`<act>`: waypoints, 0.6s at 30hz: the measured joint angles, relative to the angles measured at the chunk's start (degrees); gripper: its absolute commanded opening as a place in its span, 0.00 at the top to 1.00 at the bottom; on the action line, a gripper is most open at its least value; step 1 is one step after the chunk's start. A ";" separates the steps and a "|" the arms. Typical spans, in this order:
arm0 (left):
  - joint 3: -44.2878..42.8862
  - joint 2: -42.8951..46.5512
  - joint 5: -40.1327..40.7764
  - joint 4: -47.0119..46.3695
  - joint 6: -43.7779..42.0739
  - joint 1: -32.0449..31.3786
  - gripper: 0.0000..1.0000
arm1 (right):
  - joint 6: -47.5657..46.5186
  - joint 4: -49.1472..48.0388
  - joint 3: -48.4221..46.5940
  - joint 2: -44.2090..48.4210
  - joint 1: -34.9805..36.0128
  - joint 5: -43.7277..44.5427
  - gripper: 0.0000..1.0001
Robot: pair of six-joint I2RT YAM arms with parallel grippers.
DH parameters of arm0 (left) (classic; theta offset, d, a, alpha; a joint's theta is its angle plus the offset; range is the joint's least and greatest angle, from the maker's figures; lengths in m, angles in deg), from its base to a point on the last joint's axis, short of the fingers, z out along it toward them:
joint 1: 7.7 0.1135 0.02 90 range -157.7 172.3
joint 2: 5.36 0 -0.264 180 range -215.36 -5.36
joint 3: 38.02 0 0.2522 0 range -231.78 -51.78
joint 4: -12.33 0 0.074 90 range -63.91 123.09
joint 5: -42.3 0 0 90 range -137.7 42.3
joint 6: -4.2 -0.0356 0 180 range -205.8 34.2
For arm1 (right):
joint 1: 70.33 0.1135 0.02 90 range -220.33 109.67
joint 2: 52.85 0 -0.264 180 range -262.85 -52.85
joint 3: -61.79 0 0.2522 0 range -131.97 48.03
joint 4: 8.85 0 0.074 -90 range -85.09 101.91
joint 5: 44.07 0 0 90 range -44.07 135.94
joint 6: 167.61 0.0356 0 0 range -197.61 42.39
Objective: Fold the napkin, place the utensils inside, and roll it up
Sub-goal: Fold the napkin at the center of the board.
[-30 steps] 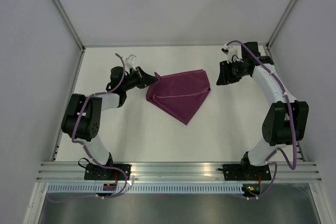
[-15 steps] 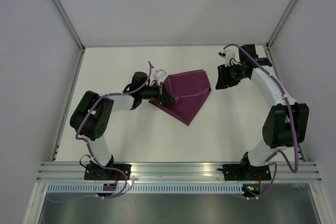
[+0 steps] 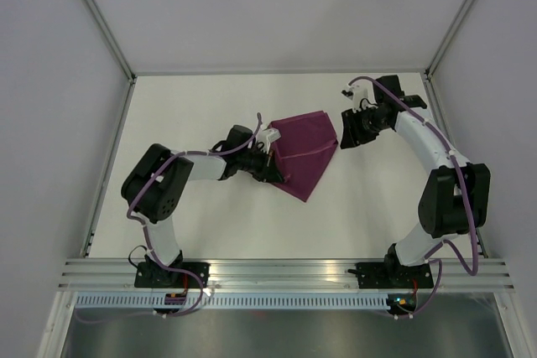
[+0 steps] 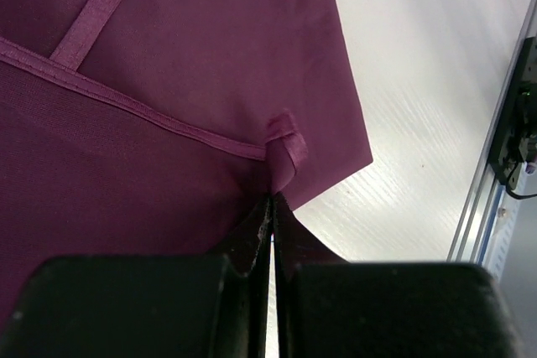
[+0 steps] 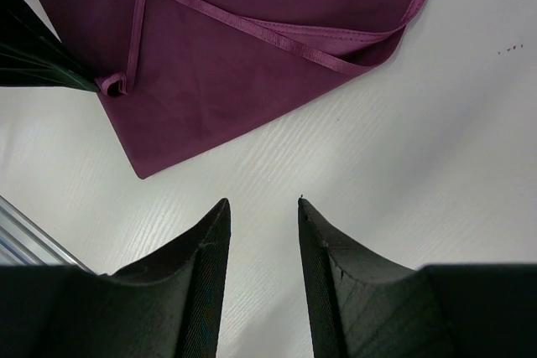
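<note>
So the plum napkin lies mid-table, doubled over into a kite-ish shape. The left gripper has its fingers squeezed together on a little curl of hem at one corner, I'd guess to drag that layer across for another fold. The right gripper hovers over bare tabletop just beside the cloth, fingers partway apart, holding nothing, maybe ready to pin it. I can't spot any utensils, and there are no logos or writing I can read.

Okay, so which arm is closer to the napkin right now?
Left. The left fingers are pinched shut on a hemmed corner of the napkin. The right fingers hang open over bare table beside the napkin, not touching it.
</note>
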 measured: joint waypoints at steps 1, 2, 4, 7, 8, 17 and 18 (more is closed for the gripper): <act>0.00 -0.26 0.44 0.04 -0.20 -0.39 0.98 | 0.00 -0.09 0.09 0.00 0.26 0.15 0.56; 0.00 -0.44 0.81 0.07 -0.28 -0.70 0.96 | 0.00 -0.24 0.24 0.00 0.48 0.33 0.56; 0.00 -0.55 1.11 0.24 -0.48 -1.14 0.89 | 0.00 -0.35 0.50 0.00 0.98 0.57 0.56; 0.00 -0.55 2.14 0.24 -0.85 -1.49 0.76 | 0.00 -0.35 0.94 0.00 1.62 0.79 0.56; 0.00 -0.55 2.36 0.26 -0.90 -1.60 0.73 | 0.00 -0.39 1.03 0.00 1.79 0.81 0.56; 0.00 -0.52 3.96 0.24 -1.11 -2.93 0.53 | -0.02 -0.79 2.60 0.00 3.58 2.08 0.57; 0.00 -0.52 4.02 0.24 -1.11 -3.10 0.53 | -0.02 -0.76 2.71 0.00 3.76 2.21 0.57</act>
